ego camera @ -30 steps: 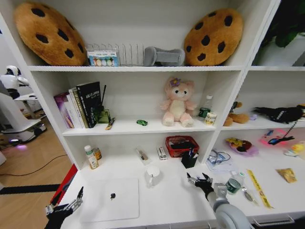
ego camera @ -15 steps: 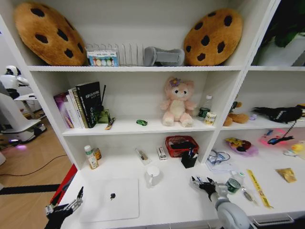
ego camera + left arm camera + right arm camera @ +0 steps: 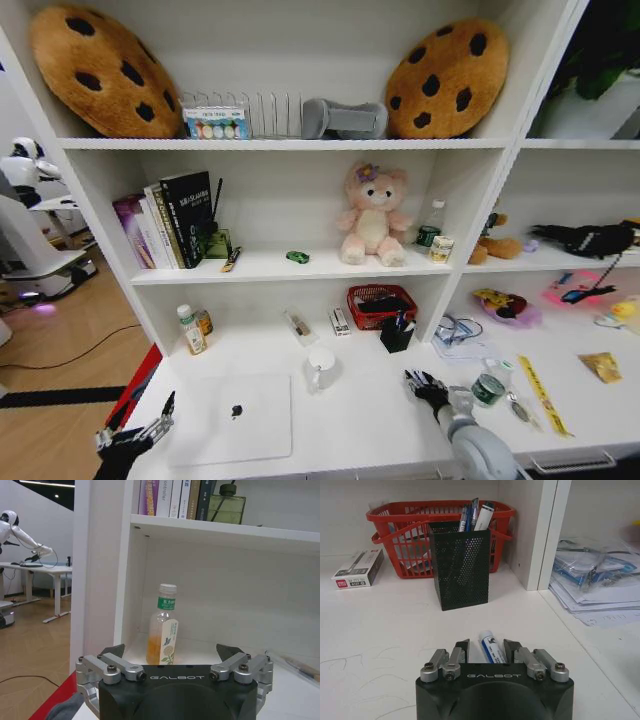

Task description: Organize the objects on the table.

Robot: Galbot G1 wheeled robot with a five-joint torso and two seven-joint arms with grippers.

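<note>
Right gripper (image 3: 486,647) low over the white table (image 3: 360,420), jaws spread with a blue-and-white pen (image 3: 490,649) lying flat between the fingertips, not pinched yet, so closing off-centre could probably roll or flick it toward the black mesh pen cup (image 3: 460,567) just ahead. Decent bare room toward the table's front edge, tighter by the shelf upright (image 3: 547,530) and paper stack (image 3: 600,580). Left gripper (image 3: 175,657) parked off the front left corner by the silver laptop (image 3: 235,418), jaws wide open, holding nothing

Black GALBOT-marked tool (image 3: 485,649), silver screwed fingers (image 3: 443,662), grey forearm.
</note>
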